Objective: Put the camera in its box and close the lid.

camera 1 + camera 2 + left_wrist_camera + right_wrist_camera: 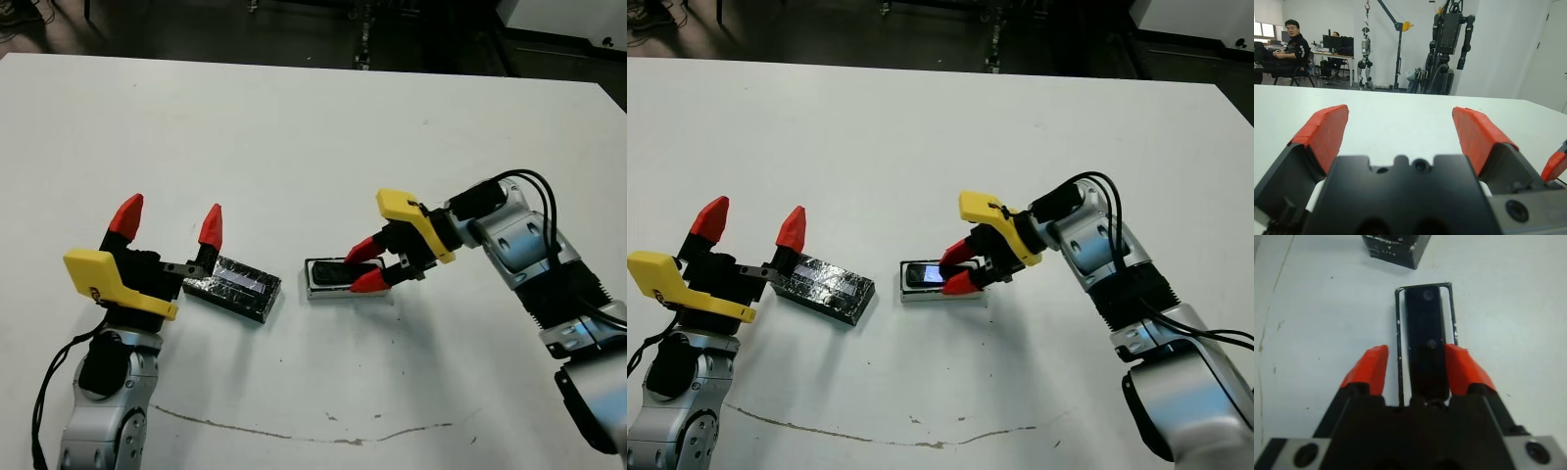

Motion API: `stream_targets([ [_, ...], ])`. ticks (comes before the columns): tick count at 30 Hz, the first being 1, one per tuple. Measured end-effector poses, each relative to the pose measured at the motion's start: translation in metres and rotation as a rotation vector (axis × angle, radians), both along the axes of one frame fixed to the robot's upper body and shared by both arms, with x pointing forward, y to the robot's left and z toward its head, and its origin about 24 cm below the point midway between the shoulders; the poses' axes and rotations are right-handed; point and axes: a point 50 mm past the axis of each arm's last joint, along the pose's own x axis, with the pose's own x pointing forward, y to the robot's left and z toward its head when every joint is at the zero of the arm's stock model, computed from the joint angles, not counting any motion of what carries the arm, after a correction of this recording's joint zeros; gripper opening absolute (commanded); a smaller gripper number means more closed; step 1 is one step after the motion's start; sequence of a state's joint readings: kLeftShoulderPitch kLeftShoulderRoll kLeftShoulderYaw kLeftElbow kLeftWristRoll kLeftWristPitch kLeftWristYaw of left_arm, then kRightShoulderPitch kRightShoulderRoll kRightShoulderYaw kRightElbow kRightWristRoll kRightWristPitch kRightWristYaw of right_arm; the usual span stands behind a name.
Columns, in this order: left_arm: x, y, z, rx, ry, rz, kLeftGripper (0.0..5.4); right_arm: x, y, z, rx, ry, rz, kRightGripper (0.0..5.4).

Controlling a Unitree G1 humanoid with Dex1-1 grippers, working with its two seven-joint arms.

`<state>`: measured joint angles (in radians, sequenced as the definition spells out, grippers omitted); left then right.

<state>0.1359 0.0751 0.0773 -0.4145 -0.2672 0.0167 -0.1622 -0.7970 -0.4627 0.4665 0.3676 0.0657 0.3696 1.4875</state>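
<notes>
Half the job is showing as done: your right gripper [1422,367], fingers spread, is straddling the camera [1424,342] lying in the box [1399,333], while your left gripper [168,223] is gaping empty beside the lid [235,286], not yet fitted.
</notes>
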Motion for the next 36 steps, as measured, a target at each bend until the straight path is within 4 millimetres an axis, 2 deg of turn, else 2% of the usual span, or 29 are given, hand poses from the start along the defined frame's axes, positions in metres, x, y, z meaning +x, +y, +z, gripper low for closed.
stream_targets([
  [12, -0.001, 0.000, -0.002, -0.004, 0.013, -0.003, 5.40, 0.002, -0.003, 0.004, 0.004, 0.031, 0.011, 5.37],
  [17, -0.001, 0.000, -0.002, -0.004, 0.012, -0.007, 5.40, 0.004, -0.008, 0.011, 0.027, 0.012, -0.010, 5.37],
  [23, -0.001, 0.000, -0.002, -0.014, 0.009, -0.016, 5.40, 0.006, -0.020, 0.043, 0.068, -0.070, -0.066, 5.37],
  [30, -0.001, -0.001, -0.002, -0.016, 0.010, -0.017, 5.40, 0.003, -0.024, 0.067, 0.134, -0.183, -0.091, 5.37],
  [34, -0.001, 0.000, -0.002, -0.013, 0.012, -0.014, 5.40, 0.001, -0.030, 0.076, 0.239, -0.255, -0.180, 5.37],
  [36, -0.001, 0.000, -0.002, -0.012, 0.013, -0.012, 5.40, 0.000, -0.037, 0.074, 0.306, -0.273, -0.272, 5.18],
])
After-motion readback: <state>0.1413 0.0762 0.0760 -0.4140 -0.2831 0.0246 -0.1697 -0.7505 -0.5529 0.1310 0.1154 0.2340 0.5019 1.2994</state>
